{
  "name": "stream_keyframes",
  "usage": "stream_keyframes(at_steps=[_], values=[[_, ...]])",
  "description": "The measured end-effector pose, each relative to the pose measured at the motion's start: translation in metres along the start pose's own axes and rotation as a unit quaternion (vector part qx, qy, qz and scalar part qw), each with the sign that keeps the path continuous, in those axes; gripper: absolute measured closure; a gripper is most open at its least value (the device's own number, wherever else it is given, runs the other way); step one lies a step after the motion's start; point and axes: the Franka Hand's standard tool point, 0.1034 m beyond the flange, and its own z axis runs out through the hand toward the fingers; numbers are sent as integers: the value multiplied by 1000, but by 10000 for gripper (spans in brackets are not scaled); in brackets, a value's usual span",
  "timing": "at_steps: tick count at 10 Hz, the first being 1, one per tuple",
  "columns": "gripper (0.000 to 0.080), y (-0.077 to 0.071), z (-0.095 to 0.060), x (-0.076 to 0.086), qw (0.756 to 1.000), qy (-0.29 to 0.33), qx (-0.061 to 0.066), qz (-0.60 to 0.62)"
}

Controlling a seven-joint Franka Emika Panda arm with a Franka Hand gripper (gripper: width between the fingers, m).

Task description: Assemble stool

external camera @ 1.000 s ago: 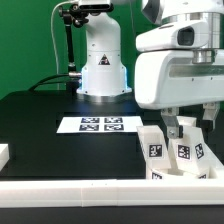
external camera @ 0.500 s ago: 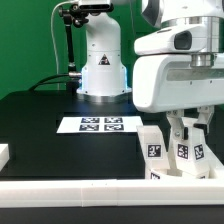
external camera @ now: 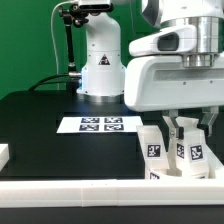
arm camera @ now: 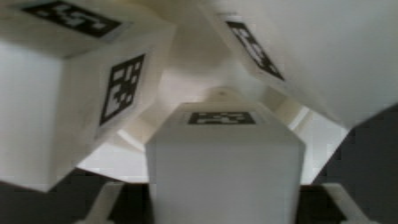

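Three white stool legs with black-and-white tags stand close together at the exterior view's right, near the front rail. My gripper [external camera: 186, 130] reaches down over the middle leg [external camera: 186, 152] and is shut on it. Another leg [external camera: 153, 150] stands just to the exterior view's left of it. In the wrist view the gripped leg [arm camera: 222, 165] fills the centre, a tag on its top face, and my gripper [arm camera: 226, 208] has a finger on either side of it. Two more tagged white parts [arm camera: 71, 90] [arm camera: 311, 60] lean in close around it.
The marker board [external camera: 100, 125] lies flat on the black table behind the legs. A long white rail [external camera: 80, 198] runs along the front edge. A small white piece [external camera: 3, 153] sits at the far left. The robot's white base [external camera: 100, 62] stands at the back.
The fingers have closed onto the middle leg since a second ago. The hand has shifted only slightly.
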Motion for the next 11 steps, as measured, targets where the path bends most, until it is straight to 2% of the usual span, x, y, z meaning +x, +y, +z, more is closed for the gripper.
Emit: stream_keyframes(at_steps=[2,6,8,11], values=[[459,-1,0,1,994,3,2,109],[459,-8,0,1,952,4,10,304],[459,-8,0,1,938,3,10,346],[459,-9,0,2,894,2,15,447]])
